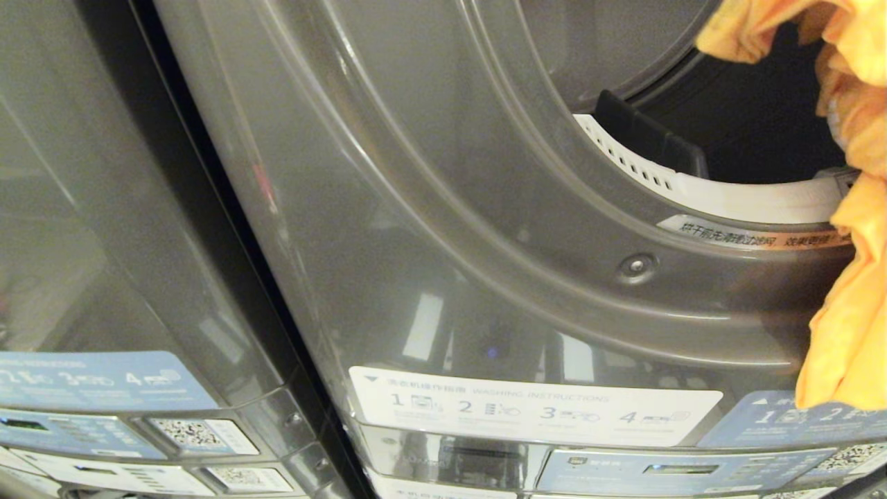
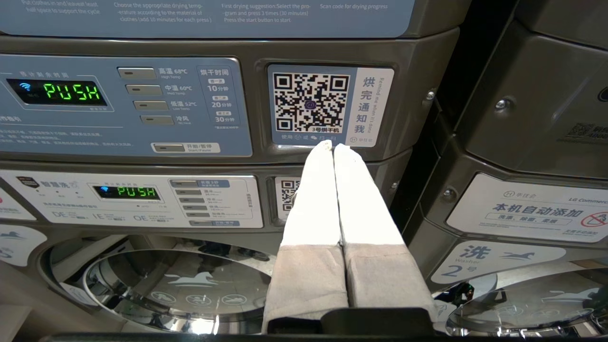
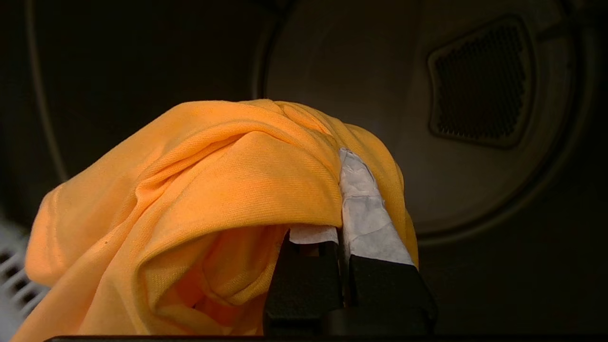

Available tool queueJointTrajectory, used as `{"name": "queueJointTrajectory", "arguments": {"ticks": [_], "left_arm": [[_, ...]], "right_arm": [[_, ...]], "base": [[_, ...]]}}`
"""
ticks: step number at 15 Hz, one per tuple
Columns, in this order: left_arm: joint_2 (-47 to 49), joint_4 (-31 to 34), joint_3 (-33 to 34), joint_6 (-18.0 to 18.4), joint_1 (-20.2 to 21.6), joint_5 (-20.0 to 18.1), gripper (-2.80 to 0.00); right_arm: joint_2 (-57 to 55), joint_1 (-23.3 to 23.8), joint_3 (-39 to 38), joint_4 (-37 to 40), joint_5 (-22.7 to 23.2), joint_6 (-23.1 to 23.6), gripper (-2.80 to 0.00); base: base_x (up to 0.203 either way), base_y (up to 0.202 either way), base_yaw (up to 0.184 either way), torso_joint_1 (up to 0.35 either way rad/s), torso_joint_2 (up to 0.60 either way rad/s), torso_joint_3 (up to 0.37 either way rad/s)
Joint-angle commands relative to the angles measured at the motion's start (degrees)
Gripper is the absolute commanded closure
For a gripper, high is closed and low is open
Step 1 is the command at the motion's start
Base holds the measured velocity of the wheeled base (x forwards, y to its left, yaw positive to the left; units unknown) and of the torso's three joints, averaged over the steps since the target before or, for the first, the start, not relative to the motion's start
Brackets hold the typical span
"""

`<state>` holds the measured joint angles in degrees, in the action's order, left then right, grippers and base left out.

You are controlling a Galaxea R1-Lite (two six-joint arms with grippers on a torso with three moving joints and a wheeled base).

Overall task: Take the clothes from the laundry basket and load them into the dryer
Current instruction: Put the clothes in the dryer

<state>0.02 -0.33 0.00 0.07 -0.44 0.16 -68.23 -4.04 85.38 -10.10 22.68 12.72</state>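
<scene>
An orange garment (image 1: pixel 849 291) hangs at the far right of the head view, across the open round mouth of the grey dryer (image 1: pixel 429 229). In the right wrist view my right gripper (image 3: pixel 339 159) is shut on that orange garment (image 3: pixel 199 190), which drapes over one finger and hides it. Ahead of it lies the dark drum (image 3: pixel 380 95) with a vent grille (image 3: pixel 479 80). My left gripper (image 2: pixel 331 147) is shut with nothing in it, parked low before the control panels. The laundry basket is out of view.
A white lint-filter rim (image 1: pixel 734 194) lines the lower edge of the dryer mouth. A second grey machine (image 1: pixel 90 242) stands to the left. Instruction labels (image 1: pixel 533 409) and control panels (image 2: pixel 123 109) sit below, above washer doors (image 2: pixel 175 285).
</scene>
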Motion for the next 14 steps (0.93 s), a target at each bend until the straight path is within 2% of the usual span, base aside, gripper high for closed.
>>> {"name": "queueJointTrajectory", "arguments": {"ticks": [1, 2, 5, 6, 9, 10, 13, 14], "left_arm": [[-0.03, -0.02, 0.00, 0.01, 0.00, 0.02, 0.00], [-0.02, -0.04, 0.00, 0.01, 0.00, 0.02, 0.00], [-0.11, -0.02, 0.00, 0.01, 0.00, 0.02, 0.00], [-0.11, -0.02, 0.00, -0.07, 0.00, 0.02, 0.00], [-0.11, -0.02, 0.00, -0.16, 0.00, 0.11, 0.00], [-0.11, -0.02, -0.08, -0.32, 0.00, 0.11, 0.00], [-0.11, -0.02, 0.00, -0.34, 0.00, 0.11, 0.00], [-0.11, -0.02, 0.00, -0.34, 0.00, 0.11, 0.00]], "right_arm": [[-9.90, -6.12, 6.53, -0.56, -4.33, 1.89, 0.00], [-12.08, -10.12, 8.71, -0.77, -8.01, 3.07, 0.00], [-17.73, -20.92, 12.63, -0.94, -28.92, 5.63, 0.00], [-20.00, -22.85, 13.91, -1.01, -36.29, 5.92, 0.00], [-28.22, -23.75, 25.50, -3.19, -50.36, 6.90, 0.00], [-29.82, -23.71, 28.12, -5.35, -54.24, 8.91, 0.00], [-31.32, -24.10, 27.94, -23.55, -56.12, 19.21, 0.00], [-31.62, -24.26, 26.34, -27.36, -56.26, 22.69, 0.00]], "base": [[0.000, 0.000, 0.000, 0.000, 0.00, 0.000], [0.000, 0.000, 0.000, 0.000, 0.00, 0.000], [0.000, 0.000, 0.000, 0.000, 0.00, 0.000], [0.000, 0.000, 0.000, 0.000, 0.00, 0.000], [0.000, 0.000, 0.000, 0.000, 0.00, 0.000], [0.000, 0.000, 0.000, 0.000, 0.00, 0.000], [0.000, 0.000, 0.000, 0.000, 0.00, 0.000], [0.000, 0.000, 0.000, 0.000, 0.00, 0.000]]}}
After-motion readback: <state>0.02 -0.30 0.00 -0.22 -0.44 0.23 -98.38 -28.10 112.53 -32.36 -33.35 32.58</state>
